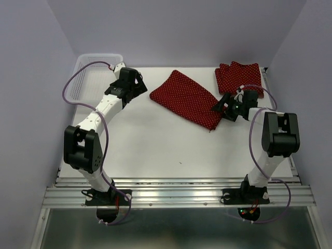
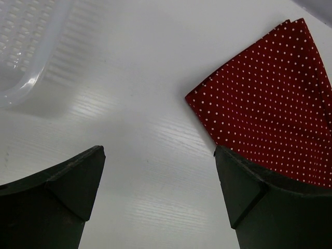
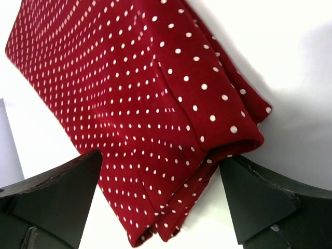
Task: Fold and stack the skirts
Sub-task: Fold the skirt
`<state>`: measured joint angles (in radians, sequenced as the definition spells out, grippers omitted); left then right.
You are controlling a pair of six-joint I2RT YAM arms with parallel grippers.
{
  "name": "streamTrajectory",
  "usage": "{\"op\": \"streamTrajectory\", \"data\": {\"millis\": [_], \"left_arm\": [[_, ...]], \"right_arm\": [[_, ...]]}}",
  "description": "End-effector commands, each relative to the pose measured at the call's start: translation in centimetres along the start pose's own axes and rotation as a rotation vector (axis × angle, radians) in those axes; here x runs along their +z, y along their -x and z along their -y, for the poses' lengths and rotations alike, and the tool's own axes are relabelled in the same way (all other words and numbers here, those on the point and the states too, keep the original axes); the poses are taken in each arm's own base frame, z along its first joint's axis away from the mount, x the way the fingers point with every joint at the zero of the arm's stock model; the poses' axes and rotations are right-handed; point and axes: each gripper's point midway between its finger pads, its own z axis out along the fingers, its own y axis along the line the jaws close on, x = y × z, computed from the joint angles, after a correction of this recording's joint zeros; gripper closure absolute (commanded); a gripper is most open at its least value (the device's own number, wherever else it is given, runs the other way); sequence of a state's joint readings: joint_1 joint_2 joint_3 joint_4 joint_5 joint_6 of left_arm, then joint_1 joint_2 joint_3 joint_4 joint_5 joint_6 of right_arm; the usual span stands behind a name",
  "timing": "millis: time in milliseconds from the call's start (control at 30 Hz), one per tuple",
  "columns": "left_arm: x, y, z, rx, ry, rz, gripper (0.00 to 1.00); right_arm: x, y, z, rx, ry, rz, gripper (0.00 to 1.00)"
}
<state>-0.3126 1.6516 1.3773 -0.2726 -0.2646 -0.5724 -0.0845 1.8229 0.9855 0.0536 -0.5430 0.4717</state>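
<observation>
A dark red skirt with tiny white dots [image 1: 188, 99] lies folded flat in the middle of the white table [image 1: 155, 150]. More dotted red skirt cloth [image 1: 237, 75] is piled at the back right. My left gripper [image 1: 136, 86] hovers open just left of the flat skirt's left corner [image 2: 270, 98], with only bare table between its fingers [image 2: 78, 176]. My right gripper [image 1: 224, 108] stands open at the skirt's right end; the folded cloth end [image 3: 171, 155] lies between its fingers [image 3: 259, 202], not pinched.
A white plastic lattice basket [image 1: 88, 75] stands at the back left corner, its rim [image 2: 23, 78] close to my left gripper. Purple cables loop off both arms. The table's metal front rail [image 1: 176, 194] runs along the near edge.
</observation>
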Motion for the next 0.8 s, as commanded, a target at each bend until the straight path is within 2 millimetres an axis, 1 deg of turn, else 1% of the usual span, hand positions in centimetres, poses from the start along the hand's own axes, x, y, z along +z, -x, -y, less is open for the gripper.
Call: {"op": "streamTrajectory", "data": {"millis": [0, 33, 67, 100, 133, 167, 200, 233, 267, 300, 333, 367, 400, 433, 467, 500, 533, 600, 633, 667, 700, 733, 767], "left_arm": [[0.1, 0.7, 1.1, 0.004, -0.039, -0.001, 0.01], [0.3, 0.3, 1.2, 0.009, -0.042, -0.012, 0.01], [0.4, 0.2, 1.2, 0.010, -0.043, -0.016, 0.01], [0.7, 0.0, 1.3, 0.016, -0.048, -0.025, 0.01], [0.9, -0.2, 1.6, 0.021, -0.057, -0.033, 0.01], [1.4, -0.2, 1.7, 0.034, -0.057, -0.038, 0.01], [1.6, -0.2, 2.0, 0.044, -0.063, -0.040, 0.01], [1.9, -0.1, 2.1, 0.054, -0.064, -0.044, 0.01], [2.1, -0.1, 2.3, 0.060, -0.064, -0.049, 0.01], [2.4, 0.4, 2.8, 0.068, -0.073, -0.042, 0.01], [3.3, 0.0, 2.8, 0.097, -0.067, -0.057, 0.01], [3.7, -0.1, 3.1, 0.110, -0.078, -0.065, 0.01], [3.9, 0.5, 3.8, 0.125, -0.094, -0.059, 0.01], [5.2, -0.5, 3.8, 0.152, -0.094, -0.090, 0.01], [5.7, -0.8, 4.1, 0.169, -0.103, -0.102, 0.01], [6.9, -1.3, 4.4, 0.180, -0.101, -0.123, 0.01], [7.5, -1.6, 4.4, 0.187, -0.100, -0.133, 0.01], [8.5, -2.3, 5.2, 0.219, -0.141, -0.163, 0.01], [9.4, -3.0, 5.9, 0.225, -0.172, -0.190, 0.01], [9.6, -2.7, 6.5, 0.234, -0.190, -0.187, 0.01], [10.0, -2.9, 6.6, 0.237, -0.188, -0.192, 0.01], [10.8, -4.0, 6.7, 0.242, -0.202, -0.225, 0.01], [11.0, -4.3, 7.0, 0.243, -0.218, -0.237, 0.01]], "right_arm": [[1.7, 2.1, 1.6, -0.004, -0.082, 0.020, 0.00], [2.3, 1.7, 2.2, 0.005, -0.095, -0.008, 0.00], [2.5, 1.8, 2.5, 0.005, -0.109, -0.018, 0.00], [2.8, 3.1, 2.5, -0.007, -0.126, 0.001, 0.00], [3.3, 2.8, 3.2, -0.012, -0.145, -0.020, 0.00], [3.4, 3.9, 3.0, -0.029, -0.149, -0.002, 0.00], [3.6, 4.4, 3.3, -0.047, -0.163, 0.002, 0.00], [4.0, 4.2, 3.7, -0.049, -0.170, -0.020, 0.00], [4.2, 4.7, 3.6, -0.058, -0.171, -0.022, 0.00], [4.4, 5.2, 3.6, -0.070, -0.174, -0.023, 0.00], [4.8, 6.5, 2.4, -0.133, -0.162, -0.012, 0.00], [5.1, 5.9, 2.2, -0.149, -0.178, -0.046, 0.00], [5.6, 5.6, 2.3, -0.169, -0.191, -0.064, 0.00], [5.9, 5.8, 1.7, -0.218, -0.200, -0.078, 0.00], [5.9, 5.9, 1.8, -0.229, -0.209, -0.081, 0.00], [6.3, 5.4, 1.6, -0.245, -0.209, -0.095, 0.00], [6.3, 5.4, 1.7, -0.251, -0.211, -0.098, 0.00], [6.5, 4.7, 1.7, -0.253, -0.214, -0.112, 0.00], [6.7, 4.3, 1.6, -0.256, -0.219, -0.120, 0.00], [6.7, 4.1, 1.8, -0.253, -0.225, -0.125, 0.00], [6.7, 4.0, 1.9, -0.253, -0.227, -0.126, 0.00], [6.6, 3.9, 2.0, -0.249, -0.231, -0.127, 0.00], [6.5, 3.9, 1.9, -0.248, -0.230, -0.126, 0.00]]}}
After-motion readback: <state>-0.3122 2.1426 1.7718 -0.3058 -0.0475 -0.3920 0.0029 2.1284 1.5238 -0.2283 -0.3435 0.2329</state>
